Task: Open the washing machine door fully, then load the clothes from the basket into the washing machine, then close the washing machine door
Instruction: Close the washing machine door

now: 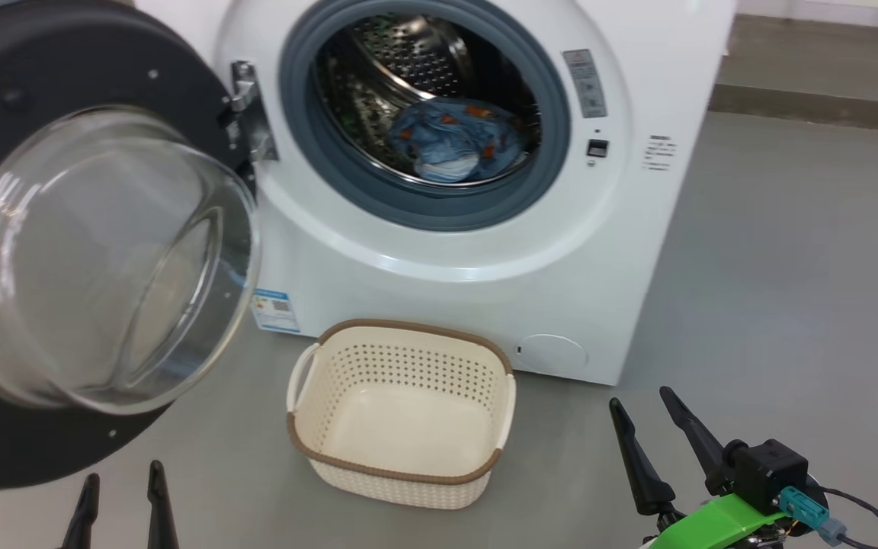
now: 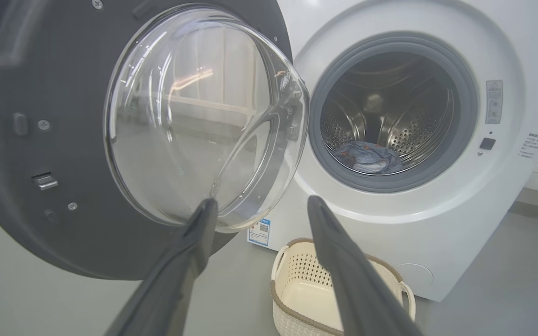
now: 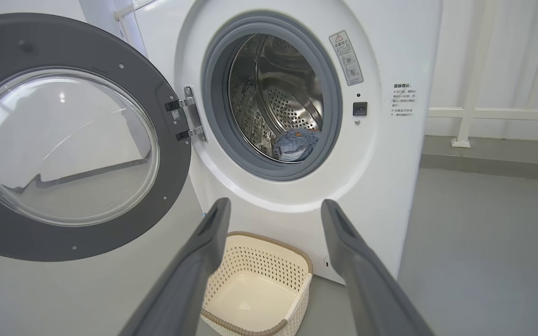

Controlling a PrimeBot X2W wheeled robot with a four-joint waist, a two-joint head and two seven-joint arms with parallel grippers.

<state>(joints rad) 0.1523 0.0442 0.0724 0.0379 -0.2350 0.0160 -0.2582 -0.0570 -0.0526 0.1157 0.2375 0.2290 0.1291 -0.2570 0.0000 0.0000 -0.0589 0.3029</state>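
The white washing machine (image 1: pixel 485 267) stands ahead with its black door (image 1: pixel 50 76) swung wide to the left, glass bowl bulging outward. The blue bear-print clothes (image 1: pixel 458 137) lie in the steel drum, also seen as clothes (image 2: pixel 367 157) and clothes (image 3: pixel 294 143). The cream basket (image 1: pixel 401 457) sits on the floor before the machine with nothing in it. My left gripper (image 1: pixel 123 476) is open at the lower left, below the door. My right gripper (image 1: pixel 645 400) is open at the lower right, right of the basket. Both hold nothing.
Grey floor (image 1: pixel 789 290) stretches to the right of the machine. A white wall and railing (image 3: pixel 479 112) stand behind on the right. The open door (image 2: pixel 63 224) hangs close to my left fingers (image 2: pixel 194 242).
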